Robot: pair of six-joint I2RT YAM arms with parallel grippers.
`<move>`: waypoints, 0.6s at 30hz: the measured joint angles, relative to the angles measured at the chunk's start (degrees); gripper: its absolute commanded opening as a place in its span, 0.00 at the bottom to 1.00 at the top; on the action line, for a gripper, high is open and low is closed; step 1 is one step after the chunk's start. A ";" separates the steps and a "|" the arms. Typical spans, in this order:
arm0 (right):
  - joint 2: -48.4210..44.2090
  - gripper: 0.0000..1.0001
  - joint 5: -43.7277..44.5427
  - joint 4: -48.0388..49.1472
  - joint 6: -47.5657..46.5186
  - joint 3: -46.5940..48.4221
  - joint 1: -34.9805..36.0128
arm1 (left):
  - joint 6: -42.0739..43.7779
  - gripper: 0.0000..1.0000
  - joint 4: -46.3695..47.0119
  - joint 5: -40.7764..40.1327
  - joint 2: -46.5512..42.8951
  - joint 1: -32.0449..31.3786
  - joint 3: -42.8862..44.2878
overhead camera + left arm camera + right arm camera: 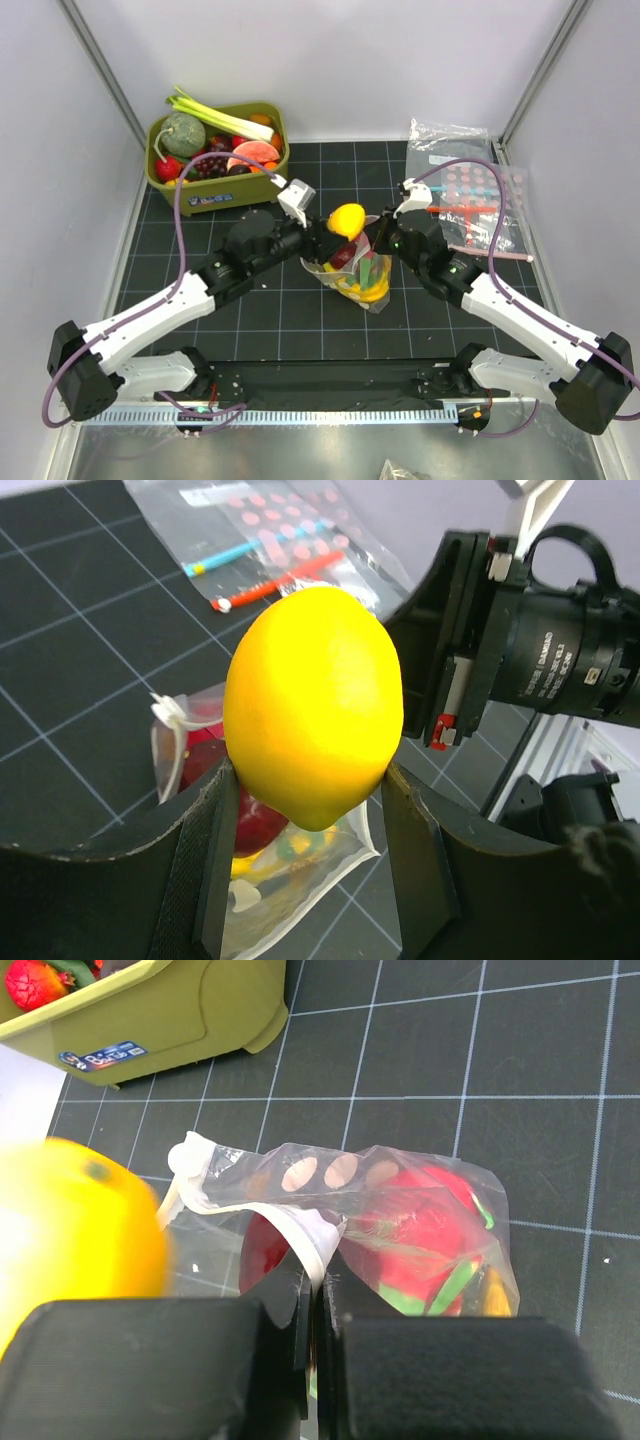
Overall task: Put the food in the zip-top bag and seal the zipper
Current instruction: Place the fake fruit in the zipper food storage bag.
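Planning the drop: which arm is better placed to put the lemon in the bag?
Left: the left hand grips the lemon over the zip-top bag; the right hand pinches its edge.

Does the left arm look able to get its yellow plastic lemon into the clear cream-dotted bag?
Probably yes: the right pincer holds the bag up by its rim, and the left pincer holds the lemon just above it, nothing between. The bag looks quite full.
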 measured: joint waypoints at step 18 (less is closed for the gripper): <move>-1.49 0.03 2.84 -0.44 0.22 -0.24 -0.02 | 1.36 0.24 -11.72 1.68 11.41 -0.74 7.23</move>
